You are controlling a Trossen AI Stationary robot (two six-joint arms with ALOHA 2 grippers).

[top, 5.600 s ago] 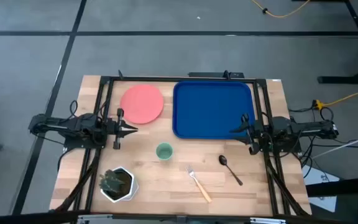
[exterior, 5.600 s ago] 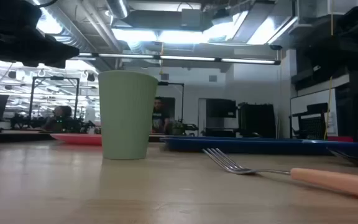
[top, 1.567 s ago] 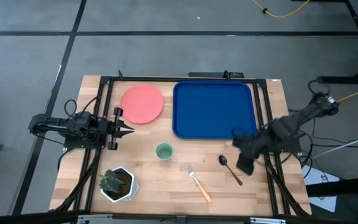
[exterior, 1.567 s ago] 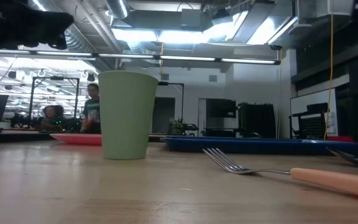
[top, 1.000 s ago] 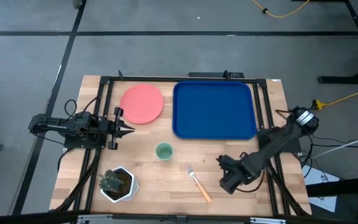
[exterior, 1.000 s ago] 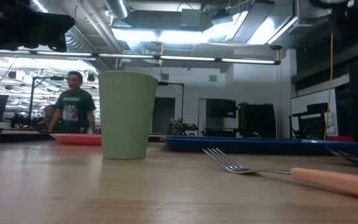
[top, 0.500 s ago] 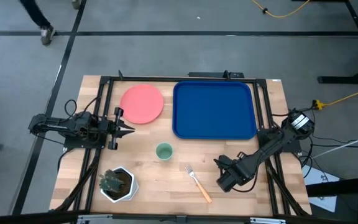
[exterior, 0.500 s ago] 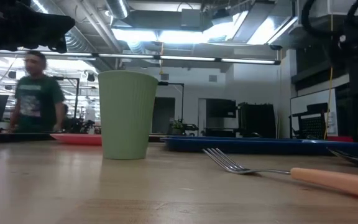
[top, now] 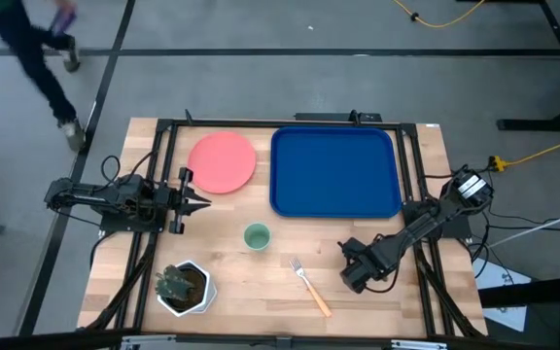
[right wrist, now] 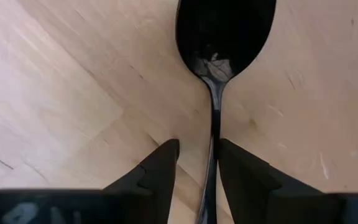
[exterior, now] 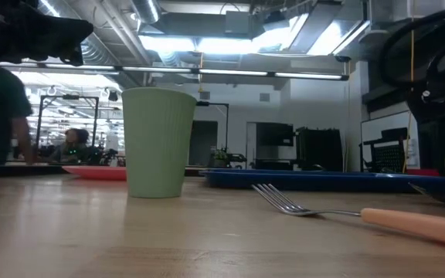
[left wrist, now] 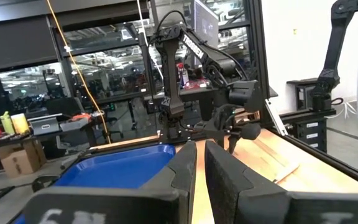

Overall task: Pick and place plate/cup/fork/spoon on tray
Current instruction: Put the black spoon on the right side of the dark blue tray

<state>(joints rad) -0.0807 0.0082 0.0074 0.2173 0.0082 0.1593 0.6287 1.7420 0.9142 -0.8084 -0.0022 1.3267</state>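
Observation:
The dark spoon (right wrist: 219,37) lies flat on the wooden table. My right gripper (right wrist: 197,149) is open and points down at it, one finger on each side of the thin handle just behind the bowl. In the high view my right gripper (top: 358,266) hides the spoon. The tan-handled fork (top: 311,285) lies to its left. The pale green cup (top: 256,236) stands at the table's middle. The coral plate (top: 222,161) lies at the far left, beside the blue tray (top: 334,172). My left gripper (top: 204,202) is shut and empty, near the plate. My right gripper comes from above with its fingers (right wrist: 238,163) along the spoon's handle (right wrist: 215,134), one on each side, just behind the bowl. One finger stands right against the handle; I cannot tell whether it touches. The spoon lies flat on the table.
A white pot with a plant (top: 183,287) stands at the near left corner. Black frame rails (top: 163,165) run along both table sides. A person (top: 37,39) walks on the floor beyond the far left corner.
My right gripper has come down over the spoon, shifting toward the table's near edge. The spoon, fork, cup, plate and tray have stayed put. A person in the background has walked leftward.

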